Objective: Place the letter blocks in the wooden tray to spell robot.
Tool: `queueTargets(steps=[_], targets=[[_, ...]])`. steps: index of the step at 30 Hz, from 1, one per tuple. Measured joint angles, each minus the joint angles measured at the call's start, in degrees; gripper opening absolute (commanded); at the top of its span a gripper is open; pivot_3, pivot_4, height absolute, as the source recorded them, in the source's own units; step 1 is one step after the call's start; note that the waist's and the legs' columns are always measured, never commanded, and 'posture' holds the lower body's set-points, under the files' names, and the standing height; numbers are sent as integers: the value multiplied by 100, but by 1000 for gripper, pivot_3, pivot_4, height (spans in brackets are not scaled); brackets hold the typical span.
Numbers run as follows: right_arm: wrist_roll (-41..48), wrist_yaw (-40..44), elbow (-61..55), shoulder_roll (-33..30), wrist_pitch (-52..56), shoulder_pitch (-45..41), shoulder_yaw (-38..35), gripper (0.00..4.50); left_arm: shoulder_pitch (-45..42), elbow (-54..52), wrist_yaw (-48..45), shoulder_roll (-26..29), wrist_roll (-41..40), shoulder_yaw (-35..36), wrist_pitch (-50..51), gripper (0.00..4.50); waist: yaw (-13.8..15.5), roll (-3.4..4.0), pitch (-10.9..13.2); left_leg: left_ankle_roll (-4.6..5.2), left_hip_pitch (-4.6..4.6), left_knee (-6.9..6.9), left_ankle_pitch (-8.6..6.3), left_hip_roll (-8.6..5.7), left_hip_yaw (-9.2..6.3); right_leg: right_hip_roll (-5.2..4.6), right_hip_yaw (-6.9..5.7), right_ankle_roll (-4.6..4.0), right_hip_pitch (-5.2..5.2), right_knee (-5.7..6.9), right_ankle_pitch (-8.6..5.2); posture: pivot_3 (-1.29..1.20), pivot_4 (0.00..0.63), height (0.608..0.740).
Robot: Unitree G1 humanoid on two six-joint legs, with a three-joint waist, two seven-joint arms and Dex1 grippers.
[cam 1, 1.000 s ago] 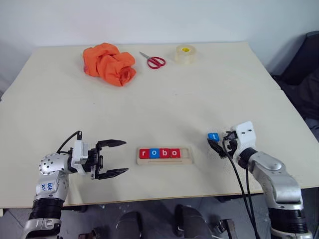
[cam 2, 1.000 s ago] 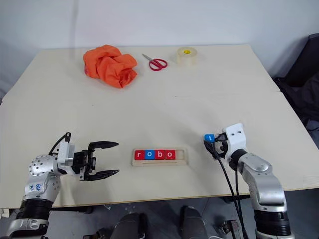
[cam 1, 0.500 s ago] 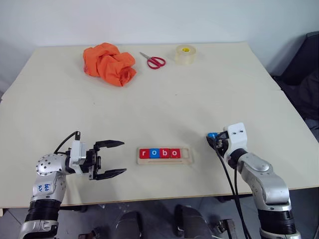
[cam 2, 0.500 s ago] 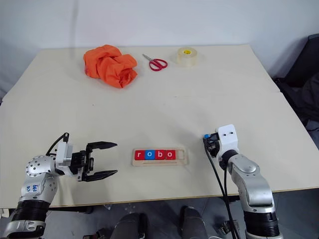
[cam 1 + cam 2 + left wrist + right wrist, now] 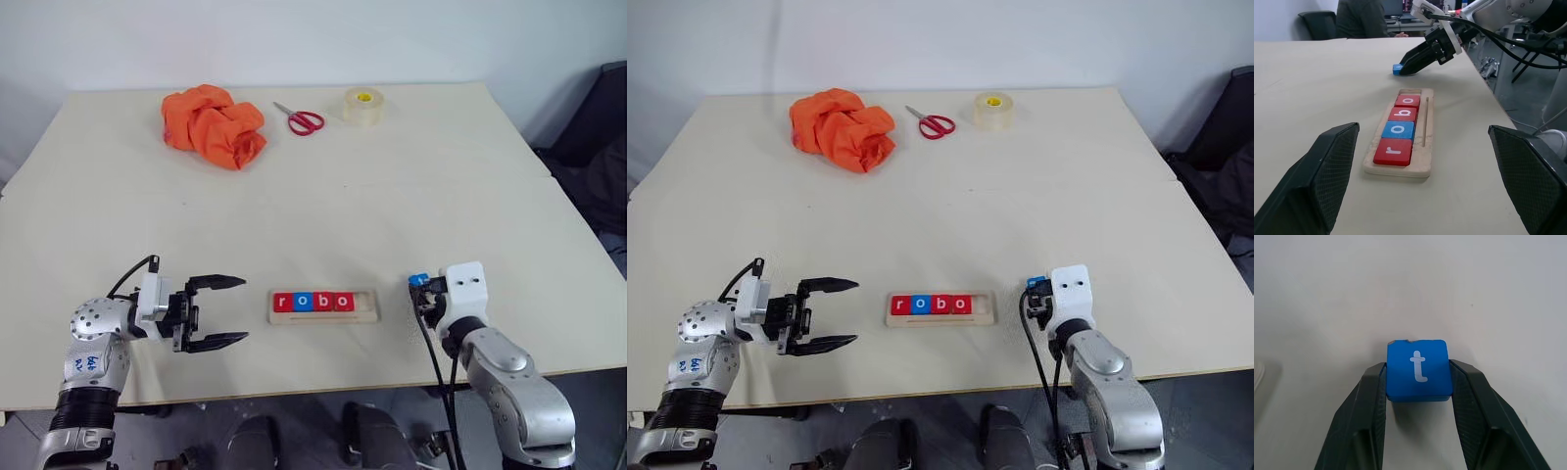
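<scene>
The wooden tray lies near the table's front edge. Its groove holds letter blocks reading r, o, b, o, with bare wood at its right end. To the tray's right, my right gripper is shut on the blue t block, one black finger on each side. That same t block sits just above the table. My left gripper hovers open to the tray's left, pointing at it, with nothing between its fingers.
At the table's far side lie an orange cloth, red scissors and a tape roll. A dark chair stands beyond the right edge. A person sits in the background of the left wrist view.
My right gripper has shut on the blue t block and drawn back toward the front edge, a little to the left. The left gripper has not moved.
</scene>
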Motion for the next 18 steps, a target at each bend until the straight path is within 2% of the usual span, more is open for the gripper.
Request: queueTargets(steps=[4, 13, 18], targets=[[-36, -96, -271, 28, 180, 86, -16, 1461, -83, 50, -21, -1, 0, -17, 21, 4500, -4, 0, 0, 0, 1, -3, 0, 1, -4, 4, -1, -4, -1, 1, -2, 0, 150, 740], [18, -38, -312, 55, 223, 129, -10, 4469, -120, 100, -22, -4, 0, -51, 43, 4500, -3, 0, 0, 0, 0, -2, 0, 1, -4, 3, -1, -4, 0, 1, -2, 0, 150, 740], [127, 218, -325, -142, 220, 157, -12, 4469, -113, 97, -21, -7, 0, -51, 43, 4500, -2, 0, 0, 0, 0, -2, 0, 1, -5, 3, -1, -4, 0, 0, -2, 0, 150, 740]])
